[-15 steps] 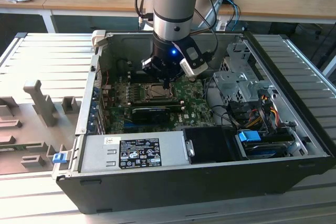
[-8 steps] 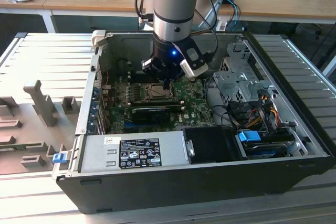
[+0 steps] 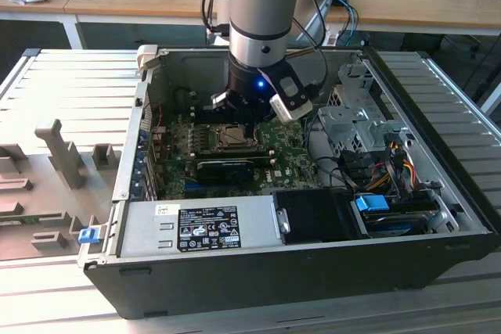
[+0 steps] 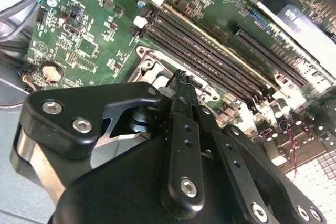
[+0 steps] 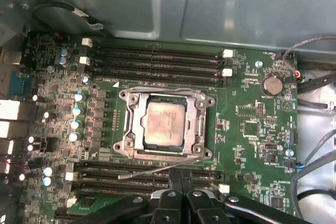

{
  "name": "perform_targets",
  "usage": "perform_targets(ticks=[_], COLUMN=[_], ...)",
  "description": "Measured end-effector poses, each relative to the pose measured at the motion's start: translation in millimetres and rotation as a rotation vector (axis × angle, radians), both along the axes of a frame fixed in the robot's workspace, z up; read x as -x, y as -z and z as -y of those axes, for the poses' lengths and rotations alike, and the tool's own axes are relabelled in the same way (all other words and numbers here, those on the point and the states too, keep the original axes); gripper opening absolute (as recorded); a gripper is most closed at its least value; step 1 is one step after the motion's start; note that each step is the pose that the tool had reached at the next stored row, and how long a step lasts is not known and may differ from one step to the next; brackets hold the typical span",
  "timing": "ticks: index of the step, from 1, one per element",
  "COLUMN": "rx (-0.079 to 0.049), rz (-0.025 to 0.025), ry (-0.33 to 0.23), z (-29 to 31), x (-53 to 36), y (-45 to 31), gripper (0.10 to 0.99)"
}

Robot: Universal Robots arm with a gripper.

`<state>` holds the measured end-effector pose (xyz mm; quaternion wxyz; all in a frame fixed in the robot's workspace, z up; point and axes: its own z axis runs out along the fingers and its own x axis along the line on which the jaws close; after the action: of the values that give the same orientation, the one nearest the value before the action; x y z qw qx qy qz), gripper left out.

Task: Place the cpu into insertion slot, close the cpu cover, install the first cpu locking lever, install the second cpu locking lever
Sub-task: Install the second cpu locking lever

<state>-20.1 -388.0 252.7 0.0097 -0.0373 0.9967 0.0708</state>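
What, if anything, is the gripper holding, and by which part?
Nothing. The gripper hangs with its tip at the thin silver wire locking lever beside the square silver-grey cpu cover; it does not grip the lever.

Black gripper (image 4: 181,85) linkage sits low over the green motherboard (image 4: 94,35). Its tip is at the metal socket frame (image 4: 149,64). Long black memory slots (image 4: 210,51) run just beside the frame.

Ribbed grey metal table (image 3: 63,84) under open computer case (image 3: 313,263).

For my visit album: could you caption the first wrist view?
The gripper hovers beside the insertion slot, where the cpu sits framed by the cpu cover.
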Motion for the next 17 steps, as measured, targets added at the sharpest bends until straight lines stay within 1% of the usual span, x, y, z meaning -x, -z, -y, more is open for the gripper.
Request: perform_targets(ticks=[3, 4, 7, 10, 12, 13, 15, 16, 17], rx=[-0.01, -0.015, -0.016, -0.016, -0.017, -0.021, -0.034, -0.039, -0.042], rz=[-0.0006, -0.0026, -0.0037, -0.0038, -0.0039, -0.0043, -0.0056, -0.0057, -0.0056], ry=[-0.008, -0.012, -0.012, -0.012, -0.012, -0.012, -0.012, -0.012, -0.012], z=[0.7, 0.7, 0.7, 0.7, 0.9, 1.1, 1.9, 2.5, 3.9], x=[0.9, 1.8, 4.5, 11.9, 13.9, 14.0, 14.2, 14.7, 17.8], y=[1.1, 1.7, 1.9, 2.2, 2.5, 2.8, 3.4, 3.7, 4.4], gripper=[0.106, 0.106, 0.106, 0.106, 0.106, 0.106, 0.106, 0.106, 0.106])
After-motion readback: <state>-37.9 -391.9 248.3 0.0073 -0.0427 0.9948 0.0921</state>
